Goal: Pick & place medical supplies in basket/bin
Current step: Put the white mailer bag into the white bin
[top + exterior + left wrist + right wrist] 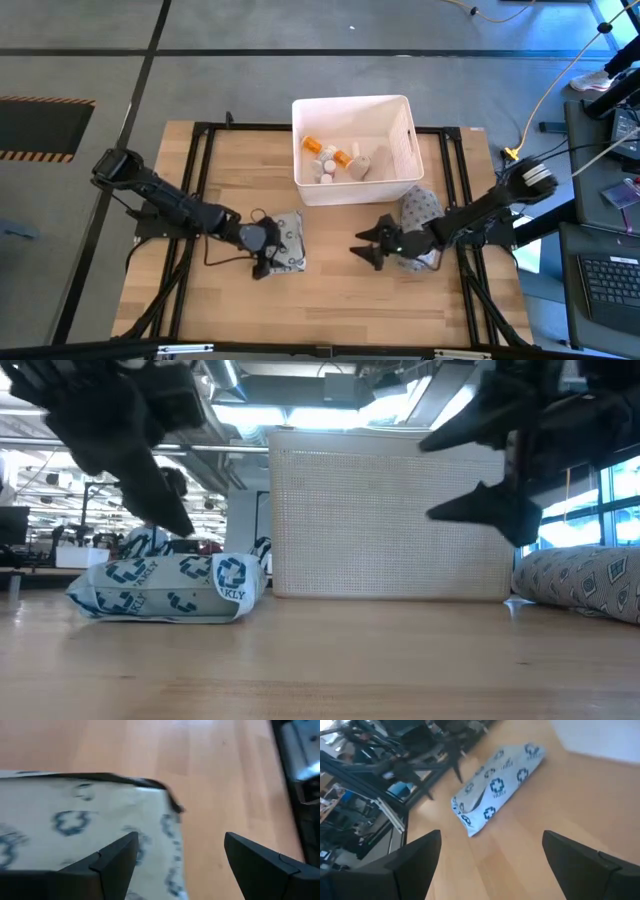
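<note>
The left gripper (pixel 268 262) hangs with its fingers (pixel 117 862) spread and holding nothing, right over the near edge of a flat grey packet (pixel 285 241) printed with blue crosses; one finger is above the packet, the other over bare table (pixel 330 310). Beyond the fingers stands the white bin (pixel 406 135), with orange pill bottles (pixel 335 153) and small white items inside. The right gripper (pixel 366 252) is also spread and empty, above bare wood, pointing toward the packet. Behind its wrist lies a grey patterned pouch (pixel 421 207).
</note>
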